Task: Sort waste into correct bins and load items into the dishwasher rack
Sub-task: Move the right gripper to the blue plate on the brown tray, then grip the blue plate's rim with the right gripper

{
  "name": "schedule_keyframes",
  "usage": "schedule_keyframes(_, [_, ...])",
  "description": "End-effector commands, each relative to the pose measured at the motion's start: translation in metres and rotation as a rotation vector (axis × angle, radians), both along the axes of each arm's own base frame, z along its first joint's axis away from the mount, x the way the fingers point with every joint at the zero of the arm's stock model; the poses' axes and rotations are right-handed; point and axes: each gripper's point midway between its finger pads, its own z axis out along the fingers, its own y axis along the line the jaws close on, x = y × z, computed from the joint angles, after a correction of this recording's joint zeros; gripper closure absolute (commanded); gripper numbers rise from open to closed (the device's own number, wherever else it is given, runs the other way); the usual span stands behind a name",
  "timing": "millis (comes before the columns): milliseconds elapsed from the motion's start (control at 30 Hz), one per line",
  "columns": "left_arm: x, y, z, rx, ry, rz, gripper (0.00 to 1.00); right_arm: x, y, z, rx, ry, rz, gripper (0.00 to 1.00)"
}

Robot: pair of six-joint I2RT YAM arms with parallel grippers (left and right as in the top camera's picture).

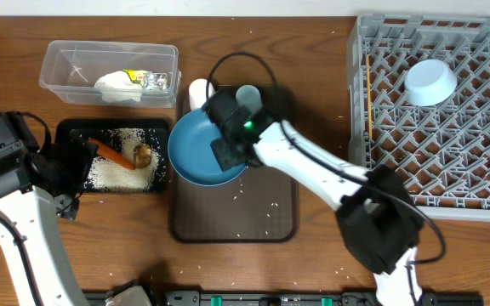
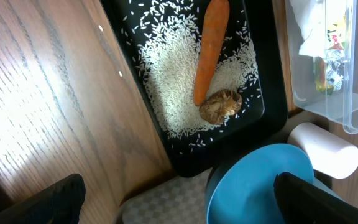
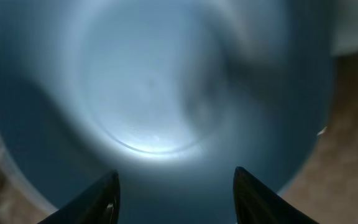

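The dark blue plate (image 1: 196,153) lies over the brown serving tray's upper left corner. My right gripper (image 1: 225,155) hovers over it, and in the right wrist view its fingers stand apart in front of the plate (image 3: 154,87), pinching nothing. The left gripper (image 2: 179,205) is wide open beside the black tray (image 1: 75,129), which holds the carrot (image 2: 209,50), rice (image 2: 166,74) and a brown lump (image 2: 220,106). Tissue (image 1: 117,87) and a foil wrapper (image 1: 151,81) lie in the clear tub (image 1: 58,59). A white bowl (image 1: 430,82) sits upside down in the rack (image 1: 483,170).
A white cup (image 1: 198,92) and a light blue cup (image 1: 247,95) stand behind the plate, close to my right wrist. Loose rice grains dot the brown serving tray (image 1: 262,221) and the table around it.
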Motion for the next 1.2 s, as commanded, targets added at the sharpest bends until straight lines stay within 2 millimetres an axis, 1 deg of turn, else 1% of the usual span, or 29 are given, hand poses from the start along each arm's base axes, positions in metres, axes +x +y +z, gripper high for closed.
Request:
schedule_keyframes(0, [-0.003, 0.001, 0.001, 0.002, 0.002, 0.015, 0.02, 0.008, -0.018, -0.018, -0.100, -0.023, -0.127, 0.46])
schedule_keyframes(200, [-0.003, 0.001, 0.001, 0.002, 0.002, 0.015, 0.02, 0.009, -0.026, -0.019, -0.111, -0.007, -0.171, 0.44])
schedule_keyframes(333, [-0.003, 0.001, 0.001, 0.002, 0.002, 0.015, 0.02, 0.005, -0.041, -0.021, -0.163, 0.019, -0.200, 0.43])
schedule_keyframes(433, [-0.003, 0.001, 0.001, 0.002, 0.002, 0.015, 0.02, 0.000, -0.060, -0.022, -0.237, 0.033, -0.242, 0.43])
schedule_keyframes(500, [-0.003, 0.001, 0.001, 0.002, 0.002, 0.015, 0.02, -0.004, -0.079, -0.021, -0.314, 0.029, -0.290, 0.42])
schedule_keyframes(567, [-0.003, 0.001, 0.001, 0.002, 0.002, 0.015, 0.02, -0.008, -0.102, -0.017, -0.409, 0.013, -0.361, 0.43])
schedule_keyframes(600, [-0.003, 0.001, 0.001, 0.002, 0.002, 0.015, 0.02, -0.008, -0.109, -0.016, -0.436, 0.009, -0.382, 0.43])
schedule_keyframes(633, [-0.003, 0.001, 0.001, 0.002, 0.002, 0.015, 0.02, -0.009, -0.114, -0.015, -0.454, 0.010, -0.390, 0.43])
schedule_keyframes(700, [-0.003, 0.001, 0.001, 0.002, 0.002, 0.015, 0.02, -0.008, -0.113, -0.011, -0.445, 0.007, -0.374, 0.43])
schedule_keyframes(767, [-0.003, 0.001, 0.001, 0.002, 0.002, 0.015, 0.02, -0.008, -0.105, -0.004, -0.414, -0.006, -0.333, 0.40])
schedule_keyframes(867, [-0.003, 0.001, 0.001, 0.002, 0.002, 0.015, 0.02, -0.009, -0.077, 0.013, -0.312, -0.037, -0.229, 0.37])
schedule_keyframes(933, [-0.003, 0.001, 0.001, 0.002, 0.002, 0.015, 0.02, -0.013, -0.052, 0.027, -0.211, -0.045, -0.122, 0.32])
schedule_keyframes(967, [-0.003, 0.001, 0.001, 0.002, 0.002, 0.015, 0.02, -0.018, -0.033, 0.035, -0.135, -0.040, -0.027, 0.30])
schedule_keyframes(1000, [-0.003, 0.001, 0.001, 0.002, 0.002, 0.015, 0.02, -0.022, -0.021, 0.041, -0.083, -0.034, 0.028, 0.29])
schedule_keyframes(1033, [-0.003, 0.001, 0.001, 0.002, 0.002, 0.015, 0.02, -0.030, -0.004, 0.050, -0.007, -0.023, 0.101, 0.27])
schedule_keyframes(1133, [-0.003, 0.001, 0.001, 0.002, 0.002, 0.015, 0.02, -0.042, 0.026, 0.063, 0.124, -0.010, 0.221, 0.23])
schedule_keyframes(1167, [-0.003, 0.001, 0.001, 0.002, 0.002, 0.015, 0.02, -0.044, 0.030, 0.063, 0.133, -0.014, 0.235, 0.23])
